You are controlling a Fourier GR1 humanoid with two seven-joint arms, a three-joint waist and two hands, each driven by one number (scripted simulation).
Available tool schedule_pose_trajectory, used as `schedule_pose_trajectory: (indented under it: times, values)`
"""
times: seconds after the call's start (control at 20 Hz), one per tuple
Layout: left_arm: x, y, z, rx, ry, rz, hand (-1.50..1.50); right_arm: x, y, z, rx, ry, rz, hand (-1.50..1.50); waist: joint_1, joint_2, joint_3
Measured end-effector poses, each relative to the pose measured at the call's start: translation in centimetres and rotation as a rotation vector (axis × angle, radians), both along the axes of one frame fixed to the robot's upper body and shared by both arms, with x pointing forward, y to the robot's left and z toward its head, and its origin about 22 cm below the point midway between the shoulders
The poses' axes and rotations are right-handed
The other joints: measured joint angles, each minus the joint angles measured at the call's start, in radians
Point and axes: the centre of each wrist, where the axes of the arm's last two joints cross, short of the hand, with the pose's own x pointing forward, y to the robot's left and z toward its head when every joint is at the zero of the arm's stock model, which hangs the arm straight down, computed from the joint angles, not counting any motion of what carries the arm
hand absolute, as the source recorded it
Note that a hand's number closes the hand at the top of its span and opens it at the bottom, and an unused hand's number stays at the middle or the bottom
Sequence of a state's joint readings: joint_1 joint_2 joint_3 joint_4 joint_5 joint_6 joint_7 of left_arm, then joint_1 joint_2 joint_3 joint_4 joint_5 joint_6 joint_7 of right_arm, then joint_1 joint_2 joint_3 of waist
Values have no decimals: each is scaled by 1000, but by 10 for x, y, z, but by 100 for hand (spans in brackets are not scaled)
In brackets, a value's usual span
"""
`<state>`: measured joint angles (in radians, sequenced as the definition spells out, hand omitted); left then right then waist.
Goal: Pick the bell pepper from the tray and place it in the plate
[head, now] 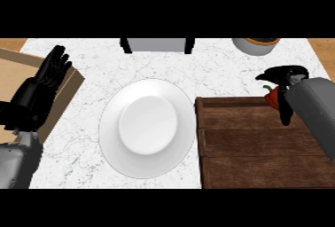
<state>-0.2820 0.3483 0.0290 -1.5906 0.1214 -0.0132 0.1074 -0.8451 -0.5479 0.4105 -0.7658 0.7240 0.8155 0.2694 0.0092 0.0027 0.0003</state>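
One wooden tray [262, 146] fills the lower right, its top bare. Beside it sits one white plate [148, 127], holding nothing. The right hand [286, 91] curls round the single red bell pepper [271, 97] at the tray's far edge, mostly hiding it. The left hand [39, 84] rests at the left edge, fingers straight. A pot [256, 45] is cut off at the top.

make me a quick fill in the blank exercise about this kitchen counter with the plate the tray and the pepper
1. The white plate lies to the ____ of the wooden tray in the head view.
2. The right robot hand is curled round a ____ bell pepper.
3. The left robot hand rests open, fingers up, at the view's ____ edge.

Missing words: left; red; left
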Motion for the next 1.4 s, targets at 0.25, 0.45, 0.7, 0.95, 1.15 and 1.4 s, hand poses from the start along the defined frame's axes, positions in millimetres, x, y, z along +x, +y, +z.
schedule_pose_trajectory:
  times: [0.25, 0.45, 0.7, 0.95, 1.15, 1.4]
  values:
    - [-2, 0, -2, 0, -3, -9, 0, -4, -8, -15, 54, -101, 42, 150, 4, 1, 0]
    - [0, -4, 4, 7, -13, 0, 0, -3, -10, -16, 70, -229, 96, 150, 5, 1, -1]
    - [-5, 5, -1, 7, 7, 37, 0, -20, -19, -31, 79, -420, 40, 150, -35, -14, -2]
    - [-14, 22, -5, 10, 28, 114, 0, -61, -49, -60, 74, -598, -113, 150, -111, -39, -2]
    - [-20, 26, -7, 6, 35, 130, 0, -96, -46, -68, 143, -729, -141, 150, -127, -42, -3]
    - [-24, 27, -12, 9, 34, 128, 0, -131, -8, -48, 327, -875, -86, 150, -125, -41, -4]
